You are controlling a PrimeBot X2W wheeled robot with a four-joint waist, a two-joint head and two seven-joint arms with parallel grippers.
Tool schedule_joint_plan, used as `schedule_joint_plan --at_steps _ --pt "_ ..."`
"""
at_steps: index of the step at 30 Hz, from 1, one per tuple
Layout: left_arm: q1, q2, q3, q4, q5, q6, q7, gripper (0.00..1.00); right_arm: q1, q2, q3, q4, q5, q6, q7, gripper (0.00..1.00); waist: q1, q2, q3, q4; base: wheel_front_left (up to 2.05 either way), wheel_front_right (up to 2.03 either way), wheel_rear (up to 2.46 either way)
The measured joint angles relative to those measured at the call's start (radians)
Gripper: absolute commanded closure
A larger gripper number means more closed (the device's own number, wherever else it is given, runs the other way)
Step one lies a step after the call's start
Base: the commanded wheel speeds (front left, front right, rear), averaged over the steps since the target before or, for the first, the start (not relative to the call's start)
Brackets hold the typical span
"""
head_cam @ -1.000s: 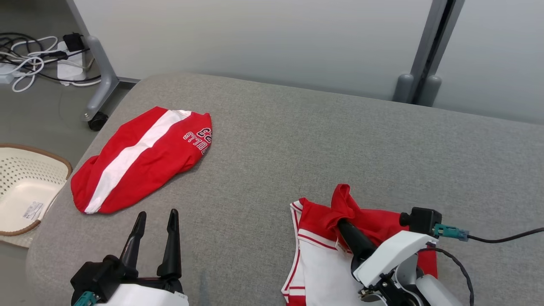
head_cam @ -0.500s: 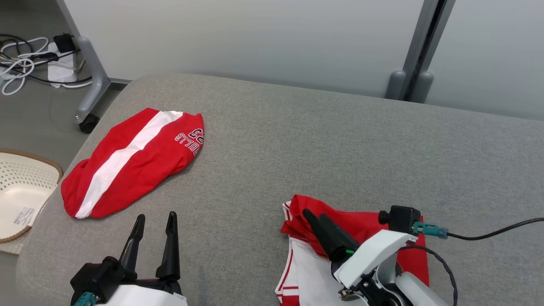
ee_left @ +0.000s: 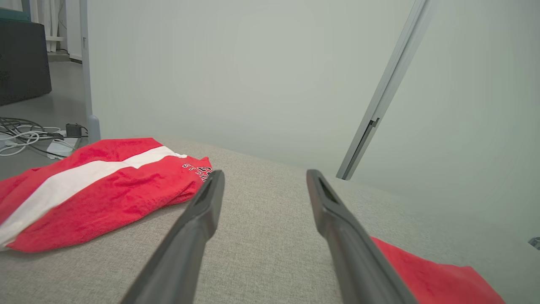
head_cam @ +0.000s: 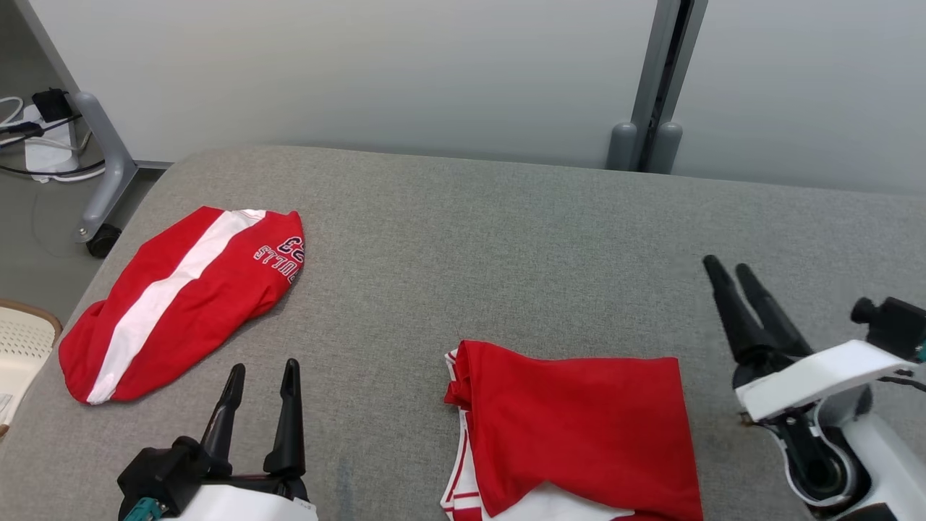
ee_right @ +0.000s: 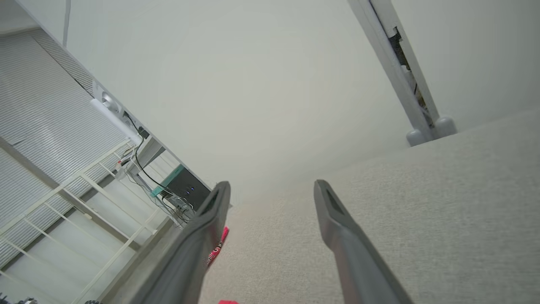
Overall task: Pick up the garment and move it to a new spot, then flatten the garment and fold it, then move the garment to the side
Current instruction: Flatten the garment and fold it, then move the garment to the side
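The garment is a red and white piece lying folded flat on the grey padded table, at the front centre. Its red corner shows at the lower right of the left wrist view. My right gripper is open and empty, raised to the right of the garment and apart from it; the right wrist view has the open fingers over bare table. My left gripper stands open and empty at the front left, well to the garment's left, its fingers spread above the table.
A second red garment with a white stripe and lettering lies at the table's left, also in the left wrist view. A pale basket sits on the floor off the left edge. A wheeled stand leg and cables lie beyond.
My right gripper opened, let go of the garment's red flap and drew away to the right. The flap now lies flat over the garment. The head camera has turned to the right.
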Motion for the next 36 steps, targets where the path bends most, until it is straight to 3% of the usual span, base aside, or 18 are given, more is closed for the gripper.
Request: schedule_joint_plan --at_steps 8,20,36 --pt "0.0 0.0 0.001 0.0 -0.001 -0.001 0.0 0.0 0.033 -0.036 -0.126 0.044 -0.123 0.0 -0.011 0.0 0.0 0.0 0.006 0.0 0.0 0.0 0.0" --pt "0.0 0.0 0.019 -0.022 0.008 0.0 0.0 0.0 0.078 -0.001 -0.216 0.038 -0.289 0.0 -0.004 0.0 0.0 0.0 -0.004 0.001 0.0 0.0 0.0" --pt "0.018 0.0 0.07 -0.059 0.029 0.0 0.0 0.0 0.206 0.05 -0.356 -0.017 -0.561 0.0 -0.018 0.0 0.0 0.0 -0.02 -0.057 0.0 0.0 0.0"
